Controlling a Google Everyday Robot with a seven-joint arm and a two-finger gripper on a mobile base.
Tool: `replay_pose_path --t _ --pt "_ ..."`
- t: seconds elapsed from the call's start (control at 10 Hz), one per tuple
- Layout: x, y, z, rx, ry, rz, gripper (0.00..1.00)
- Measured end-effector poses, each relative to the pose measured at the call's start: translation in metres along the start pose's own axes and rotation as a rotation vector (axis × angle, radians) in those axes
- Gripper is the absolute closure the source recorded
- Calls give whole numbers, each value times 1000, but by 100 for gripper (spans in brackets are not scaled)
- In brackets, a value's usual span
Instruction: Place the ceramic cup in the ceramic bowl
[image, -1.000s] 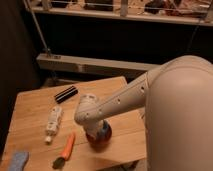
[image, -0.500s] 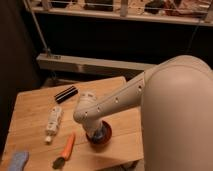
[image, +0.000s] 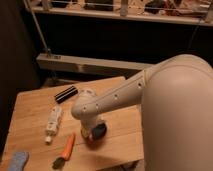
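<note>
the gripper (image: 94, 131) hangs low over the ceramic bowl (image: 91, 139) near the wooden table's (image: 30, 107) front edge — the ceramic cup (image: 98, 131) sits at the bowl, under the wrist.

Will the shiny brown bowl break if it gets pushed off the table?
Probably: the bowl looks glossy and hard, like ceramic, so a fall could chip it. It sits low and wide, so a push would likely slide it, not tip it. The hand is right over it.
</note>
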Motion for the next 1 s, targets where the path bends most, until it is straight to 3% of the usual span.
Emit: replay_pose_path --t 0.3,0.5,0.8,1.0 --pt "-19 4 -38 -41 -57 14 20" --pt "-31 -7 -70 -47 -114 35 20" --pt "-51 -50 -106 0 -208 97 20" --pt "-70 -91 -121 36 -285 188 20"
